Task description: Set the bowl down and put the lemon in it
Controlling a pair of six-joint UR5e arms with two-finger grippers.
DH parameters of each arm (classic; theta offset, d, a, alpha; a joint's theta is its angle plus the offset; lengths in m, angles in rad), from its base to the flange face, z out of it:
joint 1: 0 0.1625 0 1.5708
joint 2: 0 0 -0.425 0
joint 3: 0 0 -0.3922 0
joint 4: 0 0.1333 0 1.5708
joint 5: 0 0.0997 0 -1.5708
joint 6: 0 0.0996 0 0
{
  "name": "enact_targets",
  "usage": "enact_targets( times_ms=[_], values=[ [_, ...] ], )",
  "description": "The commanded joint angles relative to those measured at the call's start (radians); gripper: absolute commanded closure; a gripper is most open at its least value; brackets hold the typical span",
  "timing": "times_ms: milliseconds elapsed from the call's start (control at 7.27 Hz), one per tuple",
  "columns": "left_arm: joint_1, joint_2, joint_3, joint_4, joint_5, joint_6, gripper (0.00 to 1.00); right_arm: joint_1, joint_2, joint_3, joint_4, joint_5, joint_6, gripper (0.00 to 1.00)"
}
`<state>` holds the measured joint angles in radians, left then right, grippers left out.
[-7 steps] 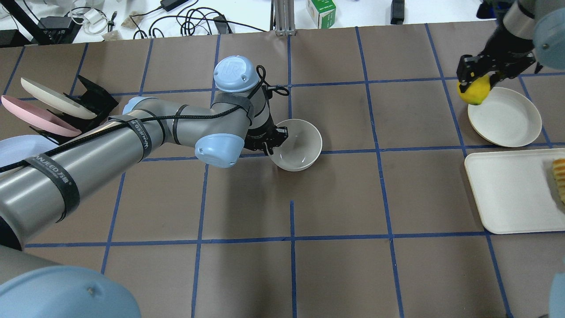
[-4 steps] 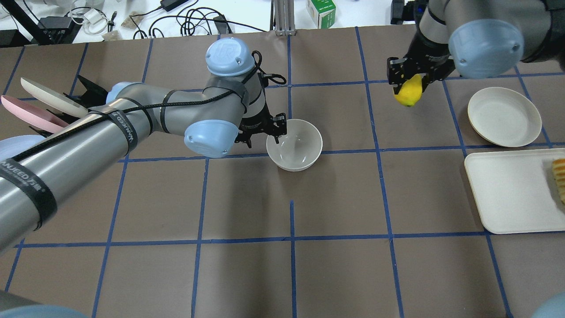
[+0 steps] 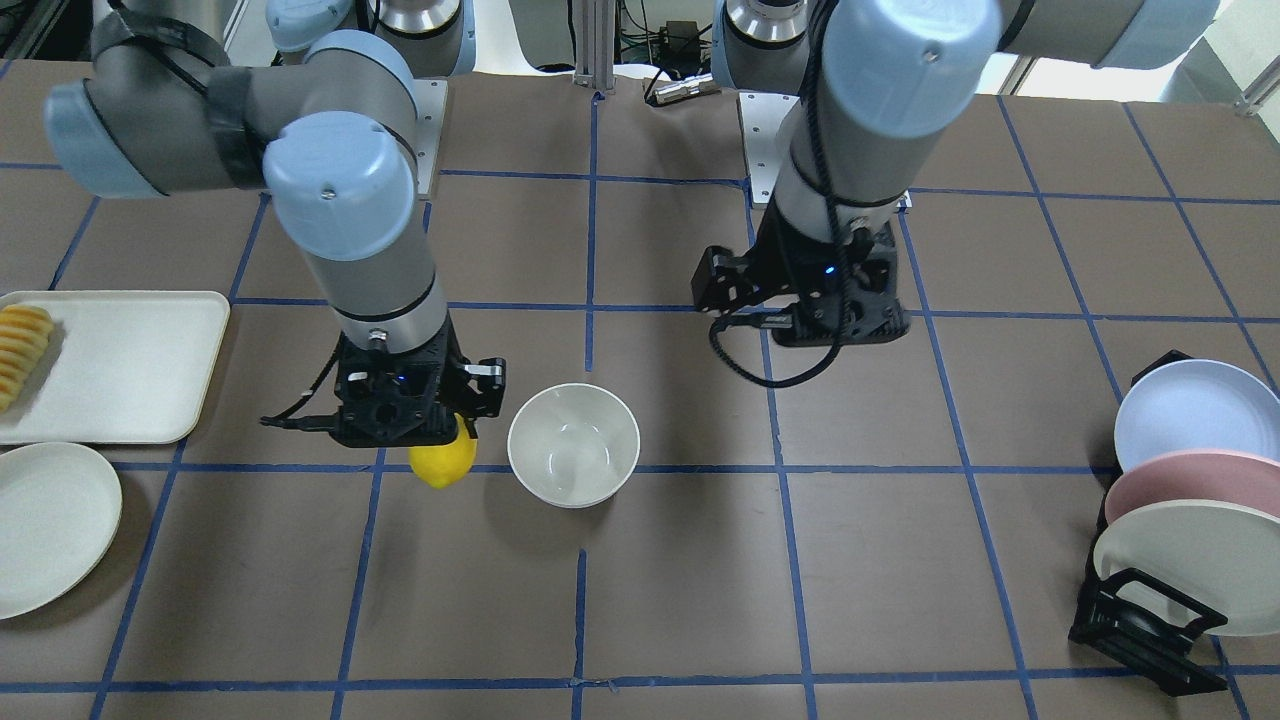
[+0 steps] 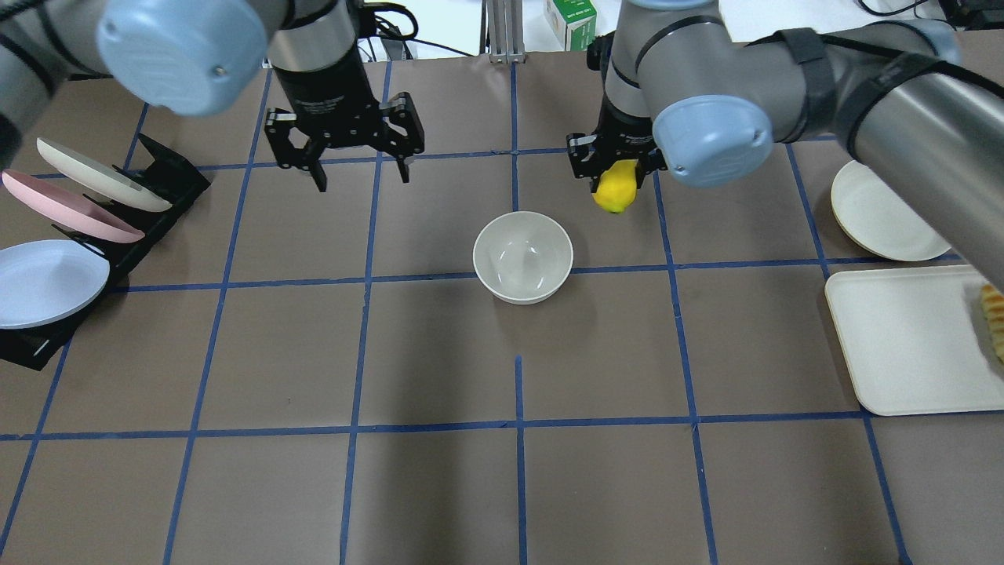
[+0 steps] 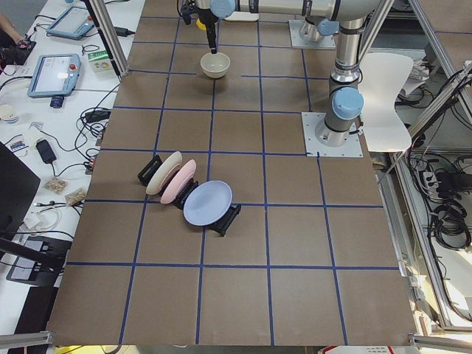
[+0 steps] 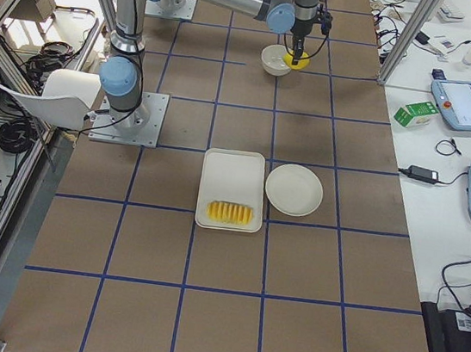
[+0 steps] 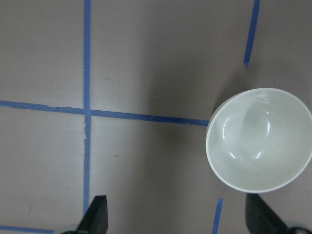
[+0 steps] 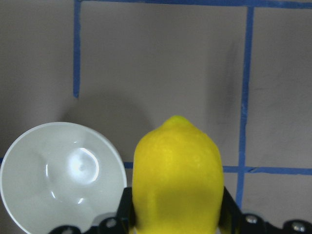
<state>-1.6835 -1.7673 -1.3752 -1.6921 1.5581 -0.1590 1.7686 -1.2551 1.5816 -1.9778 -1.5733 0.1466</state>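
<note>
The off-white bowl (image 4: 523,256) stands upright and empty on the brown table near its middle; it also shows in the front view (image 3: 573,444), the left wrist view (image 7: 259,140) and the right wrist view (image 8: 61,176). My right gripper (image 4: 616,171) is shut on the yellow lemon (image 4: 614,188) and holds it above the table, just beside the bowl on the right. The lemon also shows in the front view (image 3: 444,461) and right wrist view (image 8: 178,178). My left gripper (image 4: 361,166) is open and empty, raised well away from the bowl to its far left.
A rack (image 4: 125,205) with cream, pink and pale blue plates stands at the left. A shallow white plate (image 4: 885,210) and a white tray (image 4: 910,339) with sliced orange-yellow food (image 4: 994,315) lie at the right. Blue tape lines grid the table.
My left gripper has let go of the bowl and pulled back up and away to the left. My right gripper has carried the lemon leftward from the plate to beside the bowl.
</note>
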Motion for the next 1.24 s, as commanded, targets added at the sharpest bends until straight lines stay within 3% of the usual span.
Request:
enact_targets(
  times_ms=[0,412,688,962,1100],
  values=[
    [0.106,0.075,-0.001,-0.072,-0.003,0.227,0.11,0.092,0.067,0.006,-0.094,-0.002,0.101,1.0],
    [0.102,0.133,-0.14,0.234,0.005,0.068,0.09,0.189,0.118,0.011,-0.121,-0.002,0.137,1.0],
    [0.099,0.147,-0.162,0.235,0.002,0.019,0.0,0.19,0.172,0.009,-0.121,-0.008,0.139,1.0],
    [0.076,0.147,-0.159,0.212,0.003,0.021,0.0,0.19,0.175,0.012,-0.101,-0.014,0.137,1.0],
    [0.07,0.143,-0.151,0.203,0.003,0.024,0.0,0.19,0.18,0.012,-0.113,-0.005,0.136,0.89]
  ],
)
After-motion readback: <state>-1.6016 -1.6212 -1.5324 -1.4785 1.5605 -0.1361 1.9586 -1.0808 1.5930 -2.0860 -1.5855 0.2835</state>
